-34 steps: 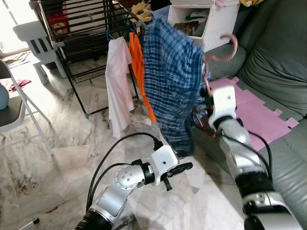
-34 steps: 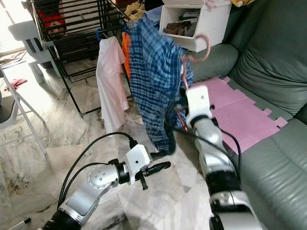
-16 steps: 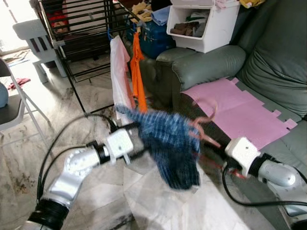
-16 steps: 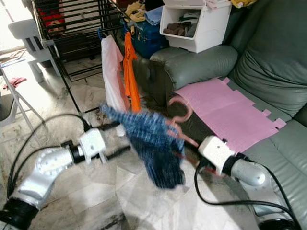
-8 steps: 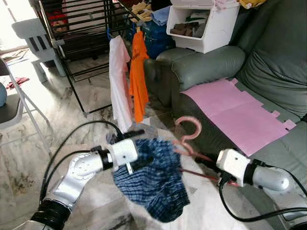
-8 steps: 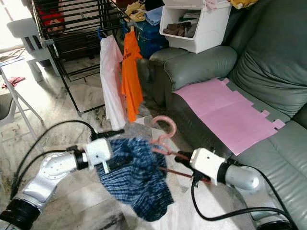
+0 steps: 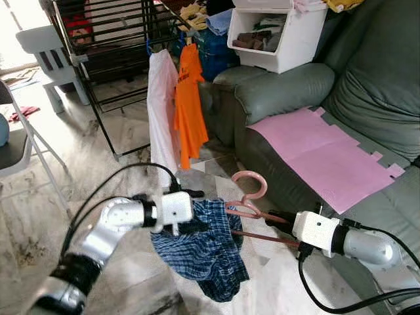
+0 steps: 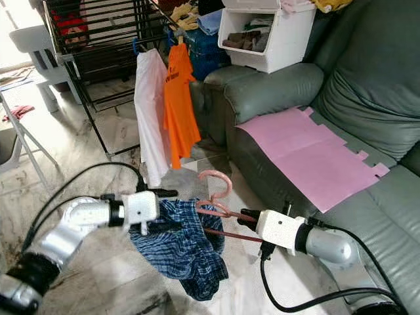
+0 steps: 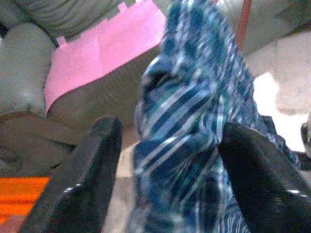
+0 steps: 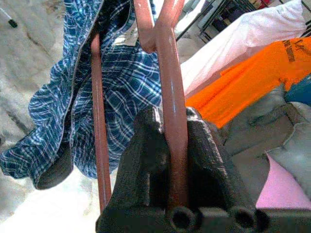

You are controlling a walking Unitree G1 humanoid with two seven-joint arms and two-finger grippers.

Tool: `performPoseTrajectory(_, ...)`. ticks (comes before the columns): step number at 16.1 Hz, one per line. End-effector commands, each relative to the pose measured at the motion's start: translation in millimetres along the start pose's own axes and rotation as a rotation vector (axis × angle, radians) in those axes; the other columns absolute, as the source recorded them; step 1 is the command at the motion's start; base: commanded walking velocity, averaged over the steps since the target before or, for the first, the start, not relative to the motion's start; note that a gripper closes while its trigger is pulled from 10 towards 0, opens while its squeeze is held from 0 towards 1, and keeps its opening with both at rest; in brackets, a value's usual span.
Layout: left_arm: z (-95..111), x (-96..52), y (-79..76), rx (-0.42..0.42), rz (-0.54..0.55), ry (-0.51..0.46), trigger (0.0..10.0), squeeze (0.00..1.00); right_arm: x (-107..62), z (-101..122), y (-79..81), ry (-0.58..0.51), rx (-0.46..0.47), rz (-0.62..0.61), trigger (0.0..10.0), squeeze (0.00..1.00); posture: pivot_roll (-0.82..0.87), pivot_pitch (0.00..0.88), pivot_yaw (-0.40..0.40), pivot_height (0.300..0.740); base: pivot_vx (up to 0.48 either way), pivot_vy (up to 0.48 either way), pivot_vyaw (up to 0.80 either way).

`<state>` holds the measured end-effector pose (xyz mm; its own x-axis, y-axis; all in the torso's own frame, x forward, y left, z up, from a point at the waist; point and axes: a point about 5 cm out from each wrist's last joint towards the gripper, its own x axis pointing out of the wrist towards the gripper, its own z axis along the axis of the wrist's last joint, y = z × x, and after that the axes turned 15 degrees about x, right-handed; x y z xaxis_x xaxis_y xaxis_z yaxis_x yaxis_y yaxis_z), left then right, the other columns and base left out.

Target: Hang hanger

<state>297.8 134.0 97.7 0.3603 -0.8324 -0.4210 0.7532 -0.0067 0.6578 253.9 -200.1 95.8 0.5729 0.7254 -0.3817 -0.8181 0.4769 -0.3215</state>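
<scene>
Pink plastic marks the hanger (image 7: 252,203), which in the left eye view lies almost flat and low over the marble floor (image 7: 131,131), its hook curling upward and its arms running back into the right gripper (image 7: 279,216); blue plaid shorts sag from its far end, and the left gripper (image 7: 190,210) sits against that cloth from the other side. Behind, the black drying rack (image 7: 111,39) carries a white shirt (image 7: 161,111) and an orange shirt (image 7: 190,105), well apart from the hanger. The right eye view gives the same layout, with the pink mat (image 8: 308,151) on the grey sofa (image 8: 367,85) off to the right. In the left wrist view the two black fingers (image 9: 90,179) stand spread, plaid cloth bunched between them; I cannot tell whether they actually pinch it. In the right wrist view the jaws are clenched on one pink arm of the hanger, the second arm passing beside them. To do this step well, I judge the shorts should first be settled evenly over both hanger arms, since they droop to one side; then the right arm needs to raise the hanger upright, hook uppermost, and carry it to a free rack bar beside the orange shirt, keeping the cloth from dragging.
</scene>
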Motion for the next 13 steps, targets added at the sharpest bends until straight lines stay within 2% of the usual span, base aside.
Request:
performPoseTrajectory(1, -4, -3.9, 2.0, 0.017, -0.023, 0.021, 0.0, 0.0, 0.6, 4, -2.4, -0.015, -0.027, 0.002, 10.0, 0.0, -0.15, 0.0, 0.048, 0.74, 0.0, 0.0, 0.0)
performPoseTrajectory(2, -6, -5.8, 7.2, 0.024, -0.021, 0.036, 0.7, 0.0, 0.6, 3, -2.3, -0.014, -0.034, 0.0, 10.0, 0.0, -0.16, 0.0, 0.048, 0.74, 0.0, 0.0, 0.0)
performPoseTrajectory(4, -10, -8.6, 12.9, 0.019, -0.023, 0.055, 0.0, 0.0, 1.0, 3, -2.2, -0.017, -0.046, -0.002, 10.0, 0.0, -0.15, 0.0, 0.048, 0.74, 0.0, 0.0, 0.0)
performPoseTrajectory(6, -19, -13.9, 12.5, 0.027, -0.056, 0.101, 0.0, 0.0, 1.6, 4, -1.9, -0.026, -0.057, -0.005, 10.0, 0.0, -0.16, 0.0, 0.052, 0.74, 0.0, 0.0, 0.0)
performPoseTrajectory(8, -24, -16.0, 9.8, -0.001, -0.087, 0.125, 0.0, 0.0, 1.3, 4, -0.8, -0.026, -0.059, -0.003, 10.0, 0.0, -0.16, 0.0, 0.051, 0.74, 0.0, 0.0, 0.0)
performPoseTrajectory(13, -26, -12.0, 7.5, -0.014, -0.11, 0.119, 0.0, 0.0, 2.2, 3, 1.1, -0.015, -0.084, 0.02, 10.0, 0.0, -0.16, 0.0, 0.047, 0.74, 0.0, 0.0, 0.0)
